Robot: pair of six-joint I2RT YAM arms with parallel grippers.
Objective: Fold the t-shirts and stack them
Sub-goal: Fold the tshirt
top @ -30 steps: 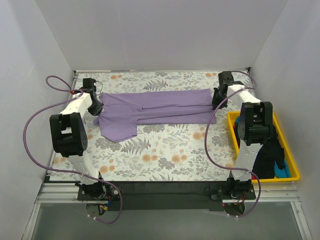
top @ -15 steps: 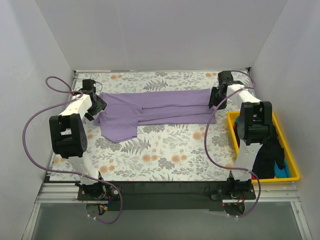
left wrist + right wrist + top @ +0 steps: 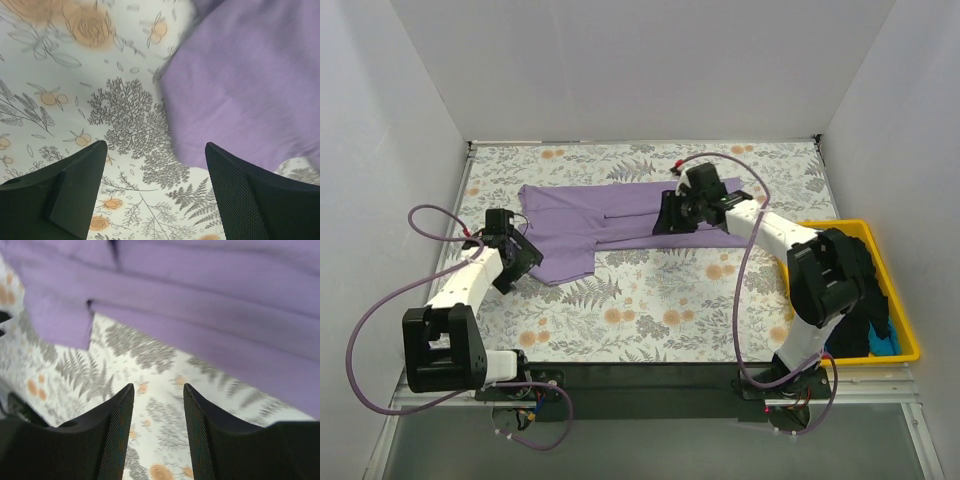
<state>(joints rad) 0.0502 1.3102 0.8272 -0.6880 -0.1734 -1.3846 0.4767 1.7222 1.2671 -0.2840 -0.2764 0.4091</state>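
Claws agape: left claw (image 3: 155, 145), right claw (image 3: 158, 386); one lavender t-shirt (image 3: 620, 215).

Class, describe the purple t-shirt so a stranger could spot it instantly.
Across the far half of the floral table lies the lavender t-shirt, a long folded band. It alone lies spread flat; the other clothes are heaped in the yellow tray.

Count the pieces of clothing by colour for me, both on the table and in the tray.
Lavender t-shirt, laid out on the table: 1
Black garment, in the yellow tray: 1
Blue garment, in the tray: 1
Total: 3 in view; the right arm hides part of the tray, so more may lie there.
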